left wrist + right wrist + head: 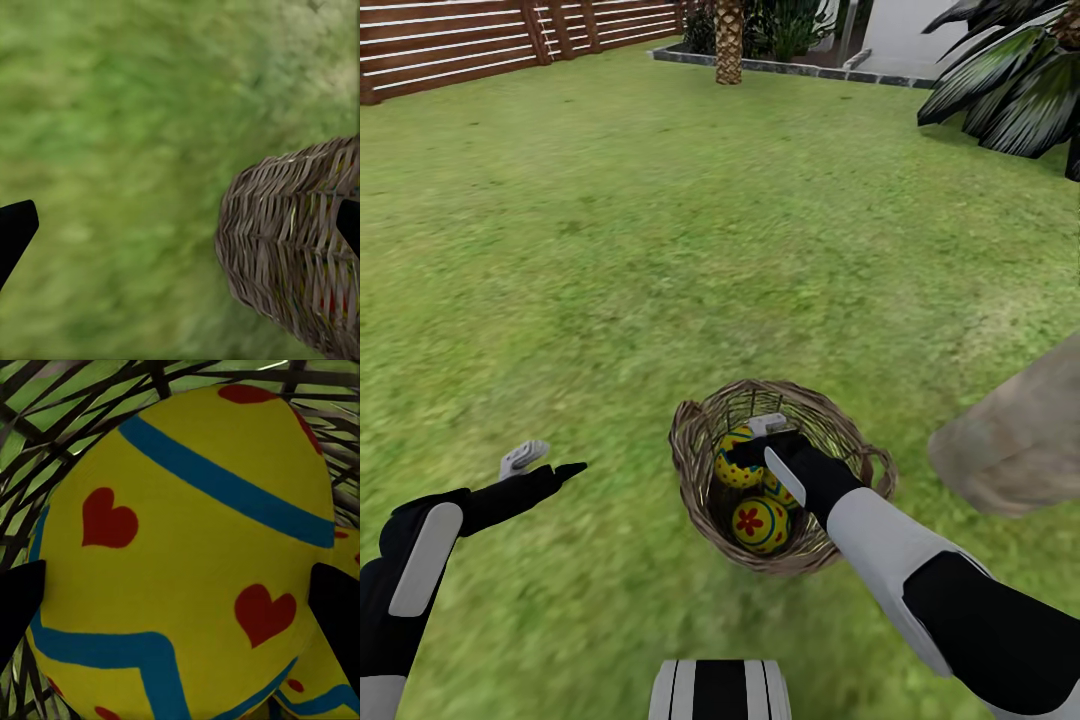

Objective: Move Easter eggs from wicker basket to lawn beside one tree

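Right wrist view is showing the right gripper (180,607) reaching into the wicker basket (695,440), its dark fingertips (19,600) spread either side of a heart-painted egg (180,547), not yet clamping it. Centring the egg between the pads before squeezing, then lifting straight up clear of the braided rim, looks wise. Low in the head frame, the basket is holding a dotted egg (735,460) and a flower egg (760,525) too. The left gripper (545,465) is hovering released over the lawn (660,250).
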Robot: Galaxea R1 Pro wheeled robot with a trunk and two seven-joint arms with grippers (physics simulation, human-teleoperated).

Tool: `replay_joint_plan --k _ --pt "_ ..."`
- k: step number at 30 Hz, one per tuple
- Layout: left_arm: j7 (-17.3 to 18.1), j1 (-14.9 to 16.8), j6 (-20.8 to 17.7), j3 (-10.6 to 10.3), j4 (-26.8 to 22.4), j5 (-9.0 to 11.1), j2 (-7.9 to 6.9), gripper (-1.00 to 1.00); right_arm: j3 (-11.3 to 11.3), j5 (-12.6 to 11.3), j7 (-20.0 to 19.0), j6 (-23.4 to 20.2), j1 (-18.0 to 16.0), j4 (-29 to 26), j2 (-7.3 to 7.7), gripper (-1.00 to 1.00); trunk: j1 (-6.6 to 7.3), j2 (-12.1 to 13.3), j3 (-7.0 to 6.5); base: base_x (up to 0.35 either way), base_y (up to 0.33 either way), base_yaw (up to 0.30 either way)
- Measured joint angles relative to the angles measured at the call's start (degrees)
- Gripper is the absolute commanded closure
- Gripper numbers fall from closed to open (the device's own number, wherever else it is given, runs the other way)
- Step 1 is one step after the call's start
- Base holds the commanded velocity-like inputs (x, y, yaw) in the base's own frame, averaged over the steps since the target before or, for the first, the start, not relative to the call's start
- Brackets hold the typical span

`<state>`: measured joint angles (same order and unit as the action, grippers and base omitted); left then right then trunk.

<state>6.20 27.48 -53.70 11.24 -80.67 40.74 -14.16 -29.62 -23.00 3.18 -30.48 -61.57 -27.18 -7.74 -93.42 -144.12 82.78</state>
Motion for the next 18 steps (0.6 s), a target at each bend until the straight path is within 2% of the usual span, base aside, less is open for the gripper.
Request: replay_joint_plan --k 5,9,18 --pt "0.00 0.00 0.00 0.01 0.00 0.00 0.00 -1.00 0.00 0.01 0.02 0.00 -0.01 0.00 -0.04 1.00 0.00 0.00 0.00 0.000 0.000 0.000" --pt "0.00 0.00 0.00 0.01 0.00 0.00 0.00 -1.00 0.00 0.01 0.00 0.00 0.00 0.00 0.00 1.00 -0.03 0.00 0.00 -0.204 0.000 0.000" --pt "0.00 0.00 0.00 0.01 0.00 0.00 0.00 -1.00 0.00 0.01 0.02 0.00 0.00 0.00 0.05 1.00 0.00 0.00 0.00 -0.045 0.000 0.000"
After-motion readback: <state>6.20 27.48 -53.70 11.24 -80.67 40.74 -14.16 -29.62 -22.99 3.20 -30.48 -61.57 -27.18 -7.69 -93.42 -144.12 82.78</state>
